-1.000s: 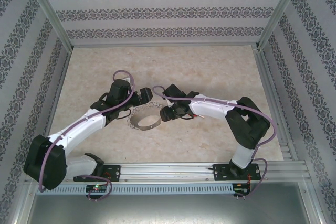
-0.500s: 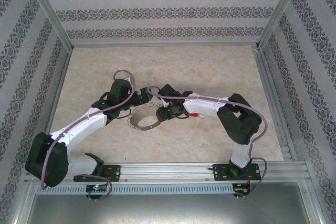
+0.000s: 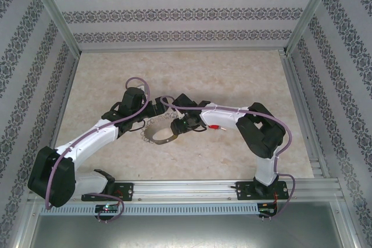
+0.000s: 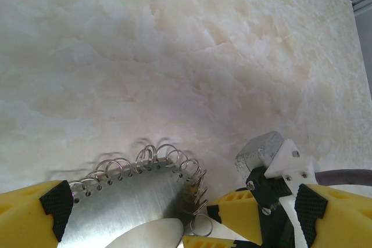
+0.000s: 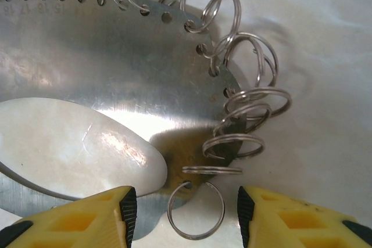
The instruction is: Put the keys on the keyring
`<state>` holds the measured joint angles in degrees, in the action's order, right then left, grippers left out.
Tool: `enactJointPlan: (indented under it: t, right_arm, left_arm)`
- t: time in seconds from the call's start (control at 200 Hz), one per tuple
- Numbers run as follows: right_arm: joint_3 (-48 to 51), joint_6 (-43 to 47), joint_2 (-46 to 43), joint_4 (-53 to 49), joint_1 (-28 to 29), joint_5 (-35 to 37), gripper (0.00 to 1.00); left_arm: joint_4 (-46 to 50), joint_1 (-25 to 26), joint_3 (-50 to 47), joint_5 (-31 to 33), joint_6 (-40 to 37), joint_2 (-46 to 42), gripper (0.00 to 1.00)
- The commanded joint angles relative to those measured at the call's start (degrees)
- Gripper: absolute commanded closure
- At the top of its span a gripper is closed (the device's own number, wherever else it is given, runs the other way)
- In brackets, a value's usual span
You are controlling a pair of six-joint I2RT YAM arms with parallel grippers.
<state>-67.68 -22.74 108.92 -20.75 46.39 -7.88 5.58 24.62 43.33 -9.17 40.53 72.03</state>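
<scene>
right jaws, half-wide and empty, have slid left and now bracket one loose split ring (image 5: 196, 210) on the keyring (image 5: 116, 56) rim, bottom centre of the right wrist view. left jaws gape wide over the hoop's far side. red key (image 3: 218, 127) lies on the counter (image 3: 232, 74) right of centre, not gripped, so threading isn't started.

left arm (image 3: 93, 135) and right arm (image 3: 229, 117) bent inward, left claw (image 4: 183, 216) spread wide, right claw (image 5: 185, 216) parted
</scene>
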Motion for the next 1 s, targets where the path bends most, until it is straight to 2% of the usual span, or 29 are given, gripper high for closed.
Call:
enactJointPlan:
  t: [0.0, 0.235, 0.784, 0.994]
  right_arm:
    - [-1.2, -0.9, 1.22, -0.08, 0.37, -0.56, 0.49]
    - [-0.79, -1.1, 1.46, -0.33, 0.34, -0.14, 0.51]
    - [-0.79, -0.72, 0.59, -0.87, 0.07, -0.55, 0.68]
    - [-0.29, -0.71, -0.06, 0.62, -1.46, -5.38, 0.72]
  left_arm:
    - [-0.59, -0.55, 0.7, 0.86, -0.4, -0.17, 0.0]
    - [-0.55, -0.59, 0.62, 1.17, -0.42, -0.31, 0.0]
    - [-0.48, -0.63, 1.03, 1.17, -0.2, -0.6, 0.0]
    - [-0.22, -0.57, 1.44, 1.08, -0.42, -0.51, 0.0]
